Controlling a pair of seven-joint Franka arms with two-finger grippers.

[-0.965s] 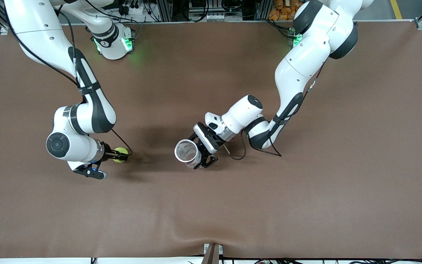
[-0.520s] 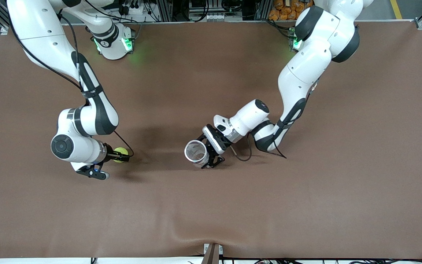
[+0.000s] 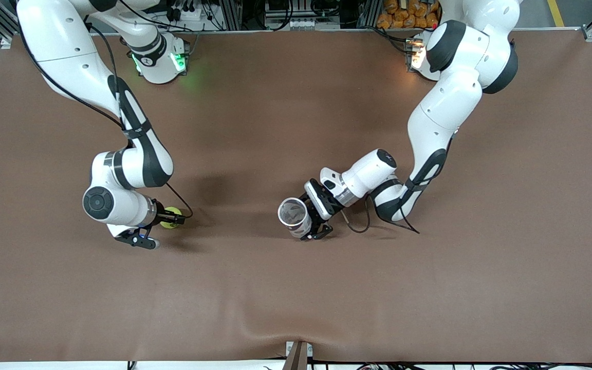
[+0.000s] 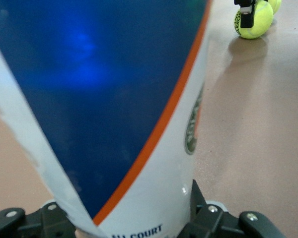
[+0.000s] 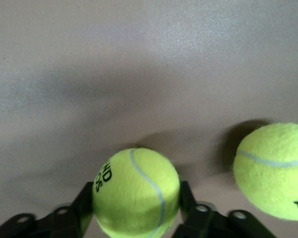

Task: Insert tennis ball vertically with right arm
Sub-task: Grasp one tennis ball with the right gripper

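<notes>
Because it had to go into the can, the tennis ball (image 5: 136,191) sat squeezed in the right gripper (image 3: 171,219), toward the right arm's end from the can (image 3: 293,215). The left gripper (image 3: 312,222) hugged that can, mouth up, ready for it.

A fuzzy, matt yellow-green felt tennis ball (image 5: 136,192) contrasts with the clear, glossy plastic ball tube (image 3: 294,216), whose smooth blue, white and orange printed label (image 4: 114,114) shines. Under both lies the matt brown table mat (image 3: 285,298), finely grained, faintly rumpled near its front edge.
</notes>
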